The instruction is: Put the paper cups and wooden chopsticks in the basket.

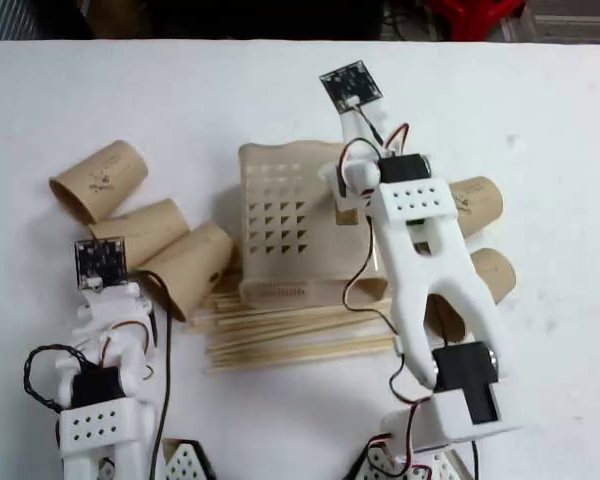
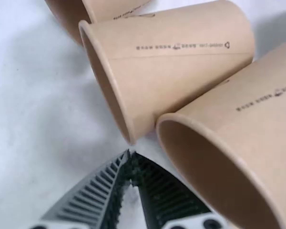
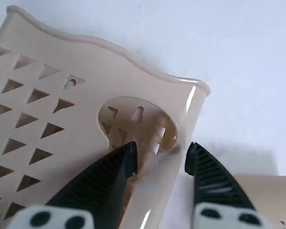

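The beige basket (image 1: 285, 215) with triangle cut-outs sits mid-table, and a pile of wooden chopsticks (image 1: 290, 332) lies in front of it. Three paper cups (image 1: 100, 180) (image 1: 145, 232) (image 1: 190, 265) lie on their sides to its left, and three more (image 1: 477, 205) (image 1: 492, 275) lie to its right by and under the right arm. My right gripper (image 3: 159, 155) is open, its fingers straddling the basket wall (image 3: 181, 109) beside the handle hole. My left gripper (image 2: 131, 156) is shut, tips just short of one cup's rim (image 2: 109, 95), with another cup (image 2: 243, 157) beside it.
The white table (image 1: 540, 110) has free room at the back and far right. The left arm's base (image 1: 95, 420) and the right arm's base (image 1: 460, 400) stand at the front edge. A cup (image 3: 264, 191) lies just outside the basket wall by the right gripper.
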Available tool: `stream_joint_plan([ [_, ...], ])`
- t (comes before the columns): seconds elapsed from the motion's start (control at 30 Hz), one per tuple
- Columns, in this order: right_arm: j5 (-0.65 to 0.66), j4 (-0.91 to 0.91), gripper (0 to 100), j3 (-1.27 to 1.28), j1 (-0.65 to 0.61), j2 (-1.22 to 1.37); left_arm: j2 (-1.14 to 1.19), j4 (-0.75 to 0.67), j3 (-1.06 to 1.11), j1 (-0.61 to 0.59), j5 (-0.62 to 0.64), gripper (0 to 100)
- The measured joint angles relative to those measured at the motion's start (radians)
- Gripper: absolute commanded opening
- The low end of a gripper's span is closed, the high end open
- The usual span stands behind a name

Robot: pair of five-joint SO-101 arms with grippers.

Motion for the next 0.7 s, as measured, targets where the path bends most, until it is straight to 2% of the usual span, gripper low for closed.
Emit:
stream_joint_plan([
  [0.57, 0.000, -0.221, 17.1, 0.000, 0.052, 0.209, 0.000, 0.000, 0.000, 0.000, 0.000, 2],
  [0.63, 0.000, -0.226, 11.5, 0.000, 0.052, 0.227, 0.000, 0.000, 0.000, 0.000, 0.000, 2],
  [0.7, 0.000, -0.227, 1.5, -0.008, 0.052, 0.238, 0.000, 0.000, 0.000, 0.000, 0.000, 2],
])
